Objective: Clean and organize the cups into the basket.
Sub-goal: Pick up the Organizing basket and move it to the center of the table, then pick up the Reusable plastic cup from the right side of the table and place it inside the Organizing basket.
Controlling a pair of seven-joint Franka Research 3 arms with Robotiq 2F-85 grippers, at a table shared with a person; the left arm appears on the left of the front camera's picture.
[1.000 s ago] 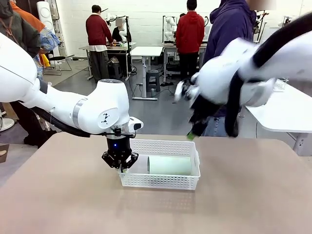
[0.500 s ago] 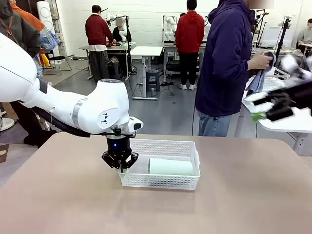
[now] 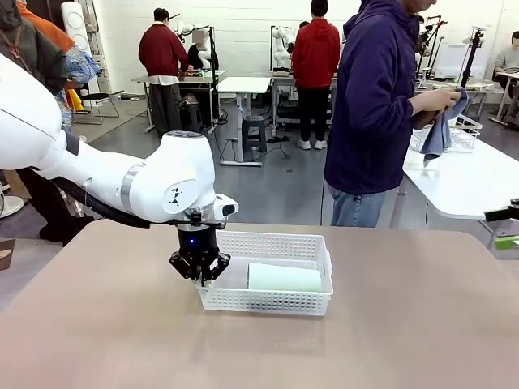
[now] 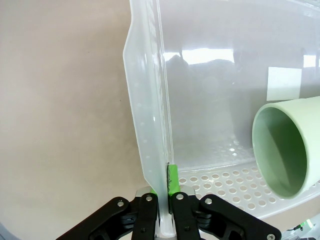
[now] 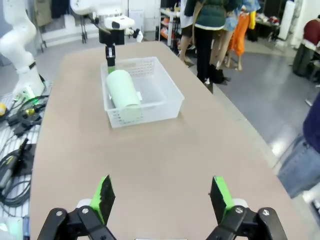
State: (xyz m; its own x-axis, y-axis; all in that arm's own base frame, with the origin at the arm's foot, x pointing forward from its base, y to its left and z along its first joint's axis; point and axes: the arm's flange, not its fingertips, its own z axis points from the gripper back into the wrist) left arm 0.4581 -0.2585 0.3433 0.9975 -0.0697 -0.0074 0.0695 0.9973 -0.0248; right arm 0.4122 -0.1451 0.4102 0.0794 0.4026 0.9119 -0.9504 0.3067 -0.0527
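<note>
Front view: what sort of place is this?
Probably a robotics lab, open-plan: the left gripper clamps a white lattice-mesh plastic basket on a tan tabletop, white workbenches with standing people occupy the grey-floored hall behind, loose cables lie alongside.

You get bright, even overhead room light in the front view, and the picture is sharp throughout. The white basket (image 3: 268,301) throws only a faint, soft shadow on the tan table (image 3: 405,324). In the left wrist view, white glare from ceiling lights streaks the basket's glossy floor. The near basket wall is close to the lens and looks hazy, while the mint cup (image 4: 285,150) is crisp. The right wrist view curves toward its edges and is slightly soft overall.
</note>
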